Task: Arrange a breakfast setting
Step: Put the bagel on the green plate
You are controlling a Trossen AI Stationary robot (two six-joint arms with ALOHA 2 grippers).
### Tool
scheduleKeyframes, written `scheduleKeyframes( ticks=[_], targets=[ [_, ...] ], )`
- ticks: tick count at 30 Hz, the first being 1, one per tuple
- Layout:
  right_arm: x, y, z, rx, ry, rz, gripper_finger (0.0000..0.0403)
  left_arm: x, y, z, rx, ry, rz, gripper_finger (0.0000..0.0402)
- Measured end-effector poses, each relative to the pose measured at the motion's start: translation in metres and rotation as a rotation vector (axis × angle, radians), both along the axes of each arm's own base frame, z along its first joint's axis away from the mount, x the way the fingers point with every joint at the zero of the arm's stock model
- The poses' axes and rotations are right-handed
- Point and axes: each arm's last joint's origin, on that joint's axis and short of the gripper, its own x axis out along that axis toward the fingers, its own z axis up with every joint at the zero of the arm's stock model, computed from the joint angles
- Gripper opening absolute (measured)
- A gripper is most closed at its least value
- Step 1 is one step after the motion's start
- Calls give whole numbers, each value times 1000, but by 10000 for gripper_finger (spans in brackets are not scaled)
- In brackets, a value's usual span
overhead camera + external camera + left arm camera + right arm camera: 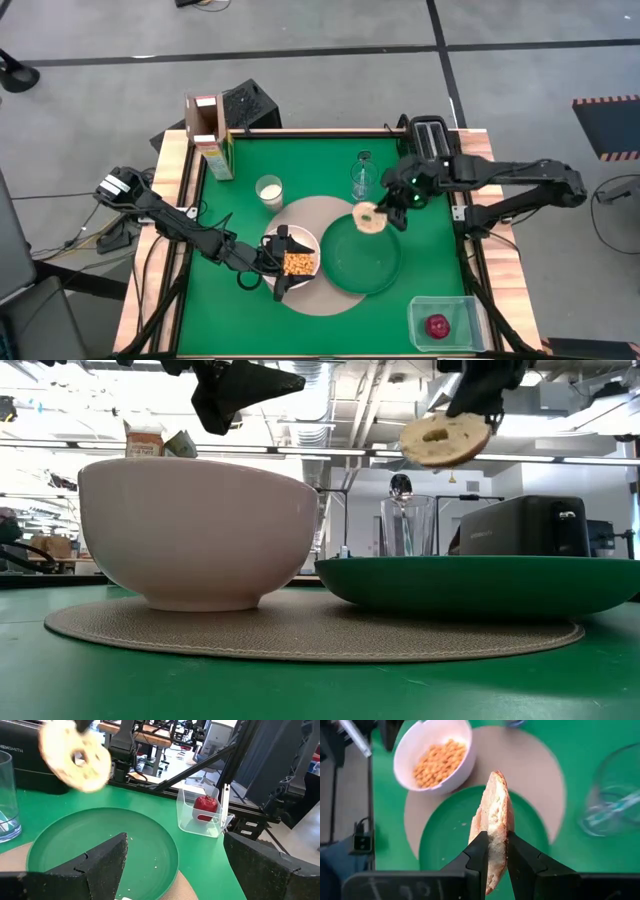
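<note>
High view, bread-placing step: right claw (385,217) pinches the round toasted bread (369,217) by its edge, aloft over the dark-green plate (362,262). Left claw (282,262), spread and empty, hangs over the white bowl (293,252). Next, by judgement: lower, release flat on plate.

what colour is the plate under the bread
Dark green plate, clearest in the left wrist view.

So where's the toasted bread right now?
In the high view, the toasted bread hangs in the right gripper, above the green plate's far edge, near the glass.
</note>
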Motion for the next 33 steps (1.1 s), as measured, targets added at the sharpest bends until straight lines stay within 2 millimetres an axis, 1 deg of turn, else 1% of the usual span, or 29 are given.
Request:
scheduleKeyframes(
  ticks=[6, 11, 16, 20, 23, 30, 33],
  targets=[
    [19, 12, -39, 50, 18, 54, 85, 0, 0, 1, -5, -8, 1, 316],
    [32, 19, -71, 91, 82, 103, 85, 0, 0, 1, -10, -8, 3, 316],
    [42, 22, -98, 148, 135, 143, 85, 0, 0, 1, -10, -7, 3, 316],
    [49, 22, -115, 175, 156, 156, 85, 0, 0, 1, -11, -7, 3, 316],
    [52, 21, -124, 178, 175, 155, 85, 0, 0, 1, -12, -6, 3, 316],
    [59, 22, -139, 204, 211, 169, 85, 0, 0, 1, -9, -6, 2, 316],
    [61, 22, -144, 207, 229, 168, 95, 0, 0, 1, -9, -7, 2, 316]
  ],
)
